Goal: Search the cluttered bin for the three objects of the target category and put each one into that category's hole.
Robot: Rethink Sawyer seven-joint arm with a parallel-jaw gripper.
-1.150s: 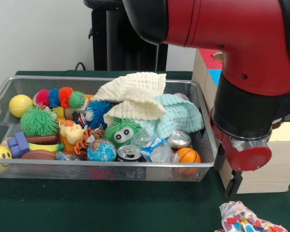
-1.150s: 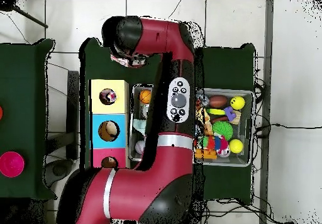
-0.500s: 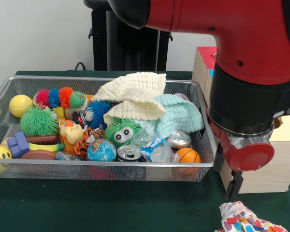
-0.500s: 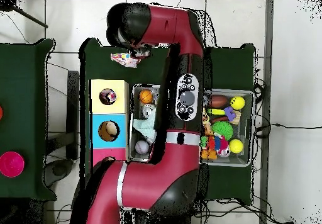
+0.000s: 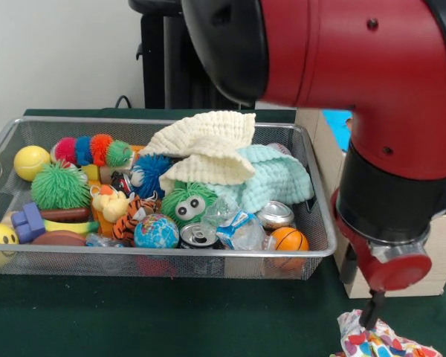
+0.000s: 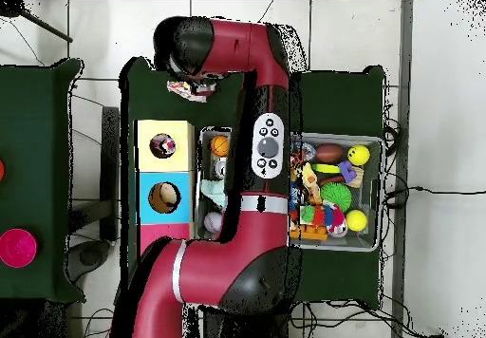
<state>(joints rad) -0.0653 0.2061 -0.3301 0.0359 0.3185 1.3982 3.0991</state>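
Whether the jaws are parted or closed cannot be told: only one dark tip of the gripper [image 5: 371, 318] shows under the red wrist, above the crumpled multicoloured patterned cloth [image 5: 377, 341] on the green table [image 5: 134, 316], beside the end of the silver wire-mesh bin [image 5: 171, 260]. The bin holds a cream waffle cloth [image 5: 204, 145], a mint-green cloth [image 5: 275, 178], balls and cans. A wooden box [image 6: 163, 187] with yellow, blue and red round-holed tops flanks the bin.
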